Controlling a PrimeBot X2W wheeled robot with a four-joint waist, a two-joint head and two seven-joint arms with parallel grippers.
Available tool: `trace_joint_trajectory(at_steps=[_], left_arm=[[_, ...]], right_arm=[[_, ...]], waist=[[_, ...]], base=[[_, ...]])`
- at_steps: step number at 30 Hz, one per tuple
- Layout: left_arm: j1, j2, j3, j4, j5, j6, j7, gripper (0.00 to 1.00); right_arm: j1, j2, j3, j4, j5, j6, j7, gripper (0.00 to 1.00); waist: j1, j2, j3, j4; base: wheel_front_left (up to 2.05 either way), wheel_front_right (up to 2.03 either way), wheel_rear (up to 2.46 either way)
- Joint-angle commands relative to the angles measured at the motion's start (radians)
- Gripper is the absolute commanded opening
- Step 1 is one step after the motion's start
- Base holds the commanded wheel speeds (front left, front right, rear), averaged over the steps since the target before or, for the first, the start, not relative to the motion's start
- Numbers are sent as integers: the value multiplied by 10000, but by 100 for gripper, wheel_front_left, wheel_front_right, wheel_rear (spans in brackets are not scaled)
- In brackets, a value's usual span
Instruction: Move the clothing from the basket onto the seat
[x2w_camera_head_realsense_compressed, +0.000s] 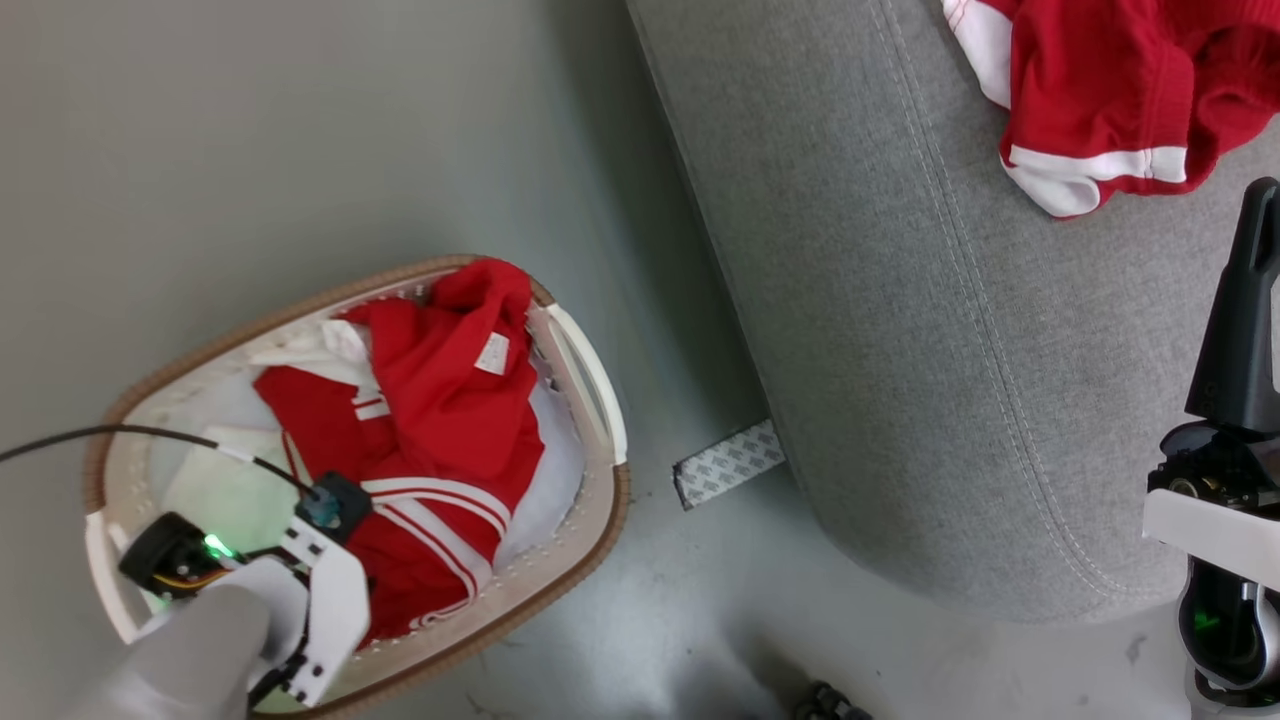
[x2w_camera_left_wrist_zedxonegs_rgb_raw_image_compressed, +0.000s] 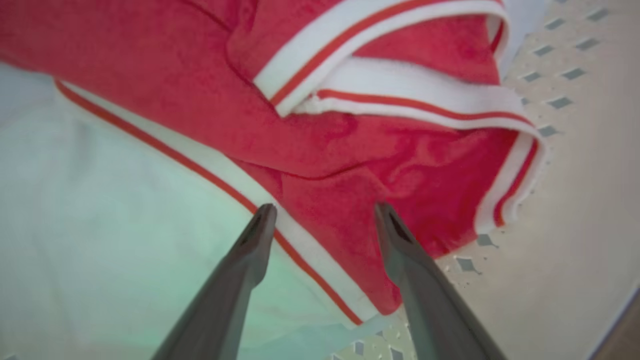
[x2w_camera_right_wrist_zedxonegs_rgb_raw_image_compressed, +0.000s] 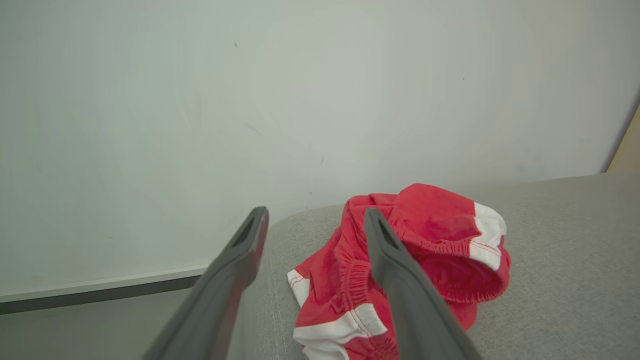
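1. The basket (x2w_camera_head_realsense_compressed: 598, 395) is an oval of cream plastic with small diamond-shaped holes in its wall, white loop handles and a brown rim. It stands on the smooth grey floor (x2w_camera_head_realsense_compressed: 300, 150), near the sofa (x2w_camera_head_realsense_compressed: 900, 330).
2. In it lies a crumpled red garment (x2w_camera_head_realsense_compressed: 450, 410) of soft, slightly fleecy cloth, with white bands striped red and a small white tag. It rests on a plain pale cloth (x2w_camera_left_wrist_zedxonegs_rgb_raw_image_compressed: 90, 210).
3. The left gripper (x2w_camera_left_wrist_zedxonegs_rgb_raw_image_compressed: 325, 207) points down into the basket, its two tapered grey fingers spread wide with nothing between them. The tips stand over the garment's white-edged hem; I cannot tell whether they touch it.
4. The sofa is light-grey woven fabric with a rounded corner and a double stitched seam.
5. On its seat lie bunched red shorts (x2w_camera_right_wrist_zedxonegs_rgb_raw_image_compressed: 450, 225) with a gathered elastic waistband and white trim.
6. The right gripper (x2w_camera_right_wrist_zedxonegs_rgb_raw_image_compressed: 316, 211) hangs over the sofa near the shorts, fingers wide apart and empty.
7. A short strip of grey patterned tape (x2w_camera_head_realsense_compressed: 728, 462) lies flat on the floor at the sofa's base.
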Motion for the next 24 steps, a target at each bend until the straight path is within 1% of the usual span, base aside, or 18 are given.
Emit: trace_joint_trajectory(at_steps=[1,6,7,11,15,16,18,19,24], left_arm=[[-123,161,-16,67,-92,18,35,100],[-376,184,-664,433,215,16,189,100],[-376,184,-664,433,215,16,189,100],[-570,78,-1282,722,685,16,444,100],[-704,5,-1667,842,1084,16,488,100],[-732,-13,-1715,864,1103,16,418,81],[-770,-67,-1770,919,1159,16,278,4],[-783,-98,-1791,956,1183,16,205,0],[-777,-231,-1819,1144,1057,15,-168,0]], right_arm=[[-147,12,27,-45,80,-22,-31,100],[-39,11,1,-244,155,-22,-31,100],[-39,11,1,-244,155,-22,-31,100],[117,13,-4,-369,27,-22,-31,100],[242,11,-20,-462,-19,-22,-31,100],[266,11,-26,-469,-21,-22,-31,100],[274,12,-34,-452,-20,-22,-31,100],[256,12,-36,-409,-27,-22,-31,100],[123,12,-28,-270,-47,-22,-31,100]], waist=[[-2,0,243,-203],[-2,0,491,-263],[-2,0,491,-263],[-2,0,600,-224],[-2,0,693,-195],[-2,0,702,-195],[-2,0,696,-205],[-2,0,678,-214],[-2,0,527,-279]], base=[[0,0,0],[0,0,0],[0,0,0],[0,0,0],[0,0,0],[0,0,0],[0,0,0],[0,0,0],[0,0,0]])
